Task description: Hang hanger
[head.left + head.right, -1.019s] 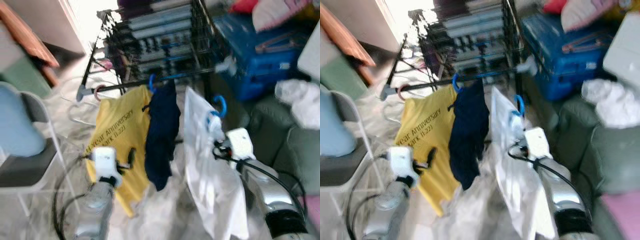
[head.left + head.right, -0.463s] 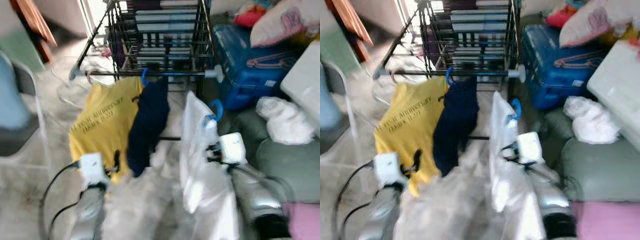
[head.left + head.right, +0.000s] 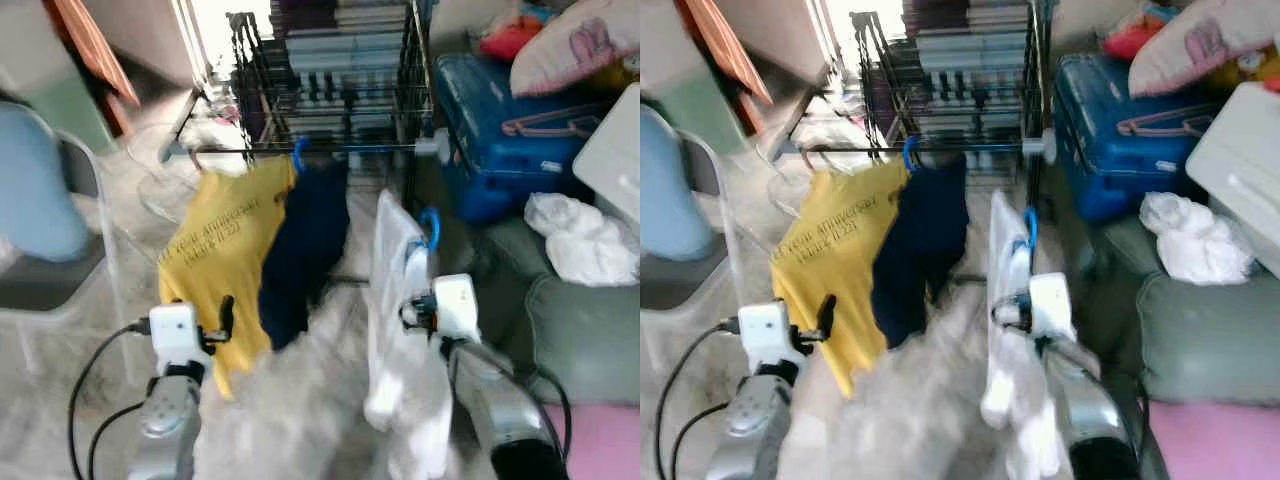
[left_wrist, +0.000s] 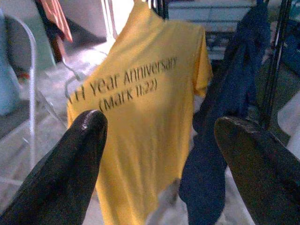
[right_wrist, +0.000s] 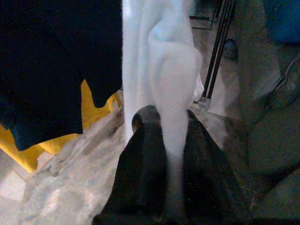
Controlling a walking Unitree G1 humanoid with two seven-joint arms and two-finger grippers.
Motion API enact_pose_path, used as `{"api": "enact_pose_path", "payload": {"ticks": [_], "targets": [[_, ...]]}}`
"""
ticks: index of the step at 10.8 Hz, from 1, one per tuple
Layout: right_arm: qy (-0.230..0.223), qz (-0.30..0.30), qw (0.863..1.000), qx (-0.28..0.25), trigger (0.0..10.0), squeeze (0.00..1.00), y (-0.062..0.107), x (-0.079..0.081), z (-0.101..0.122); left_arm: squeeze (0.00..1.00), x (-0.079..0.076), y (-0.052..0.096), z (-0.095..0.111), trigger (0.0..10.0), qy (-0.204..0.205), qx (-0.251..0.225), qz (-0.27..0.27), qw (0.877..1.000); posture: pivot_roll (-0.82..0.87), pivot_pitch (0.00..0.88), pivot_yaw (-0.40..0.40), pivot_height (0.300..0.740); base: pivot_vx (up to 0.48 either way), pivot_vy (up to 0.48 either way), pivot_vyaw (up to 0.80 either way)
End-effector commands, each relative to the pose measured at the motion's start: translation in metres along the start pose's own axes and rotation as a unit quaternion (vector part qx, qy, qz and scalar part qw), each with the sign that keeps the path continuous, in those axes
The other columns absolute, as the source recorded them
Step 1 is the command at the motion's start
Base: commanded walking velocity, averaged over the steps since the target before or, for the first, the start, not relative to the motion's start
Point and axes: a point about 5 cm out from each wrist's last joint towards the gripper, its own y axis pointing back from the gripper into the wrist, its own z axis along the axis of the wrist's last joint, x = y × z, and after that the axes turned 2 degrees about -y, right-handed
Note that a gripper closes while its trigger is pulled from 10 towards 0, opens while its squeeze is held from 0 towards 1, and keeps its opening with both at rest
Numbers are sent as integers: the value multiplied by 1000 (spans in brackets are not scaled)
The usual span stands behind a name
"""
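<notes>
Garment position first: the white garment (image 3: pixel 400 330) on its blue hanger (image 3: pixel 431 226) is held up by the right tool (image 5: pixel 166 136), in front of the right end of the black drying rack (image 3: pixel 330 90) and below its front rail (image 3: pixel 310 150). The hanger hook is apart from that rail, so you can read the hanger as not yet hung.

Refer to the right wrist view for the grip: the two black fingers (image 5: pixel 140 159) are closed narrowly on a fold of the white cloth, with the dark blue garment (image 5: pixel 51 61) and a yellow edge behind. The head views confirm the arm's position but are too blurred to show you this finger contact.

Refer to the left wrist view for the left tool (image 4: pixel 159 136): its fingers stand wide apart and hold nothing, facing the yellow T-shirt (image 4: pixel 140 103), where you can read "Year Anniversary (Mark 11:22)". In the left eye view this tool (image 3: pixel 222 312) sits low, in front of the shirt's lower part.

On the rail, the yellow shirt (image 3: pixel 225 240) and the dark blue garment (image 3: pixel 305 240) hang side by side, the blue one on a blue hook (image 3: pixel 299 158).

To the right, a blue suitcase (image 3: pixel 510 120) is shut; its contents cannot be seen. A pillow (image 3: pixel 570 40) lies above it and a crumpled white cloth (image 3: pixel 585 240) lies on a grey-green sofa (image 3: pixel 580 330). A chair (image 3: pixel 50 260) stands at left.
</notes>
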Motion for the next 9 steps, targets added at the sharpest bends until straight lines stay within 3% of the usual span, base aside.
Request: {"api": "enact_pose_path", "payload": {"ticks": [1, 9], "targets": [[-4, -9, 999, -39, 10000, 0, -1, 0, 16, 0, -2, -4, 2, 10000, -3, 1, -13, 1000, -119, 0, 115, 740, 349, 0, 0], [-3, -40, 998, -50, 10000, 0, 0, -8, 20, 0, -10, -1, -3, 10000, -3, 15, -45, 999, -119, 0, 128, 740, 370, 248, 0]]}}
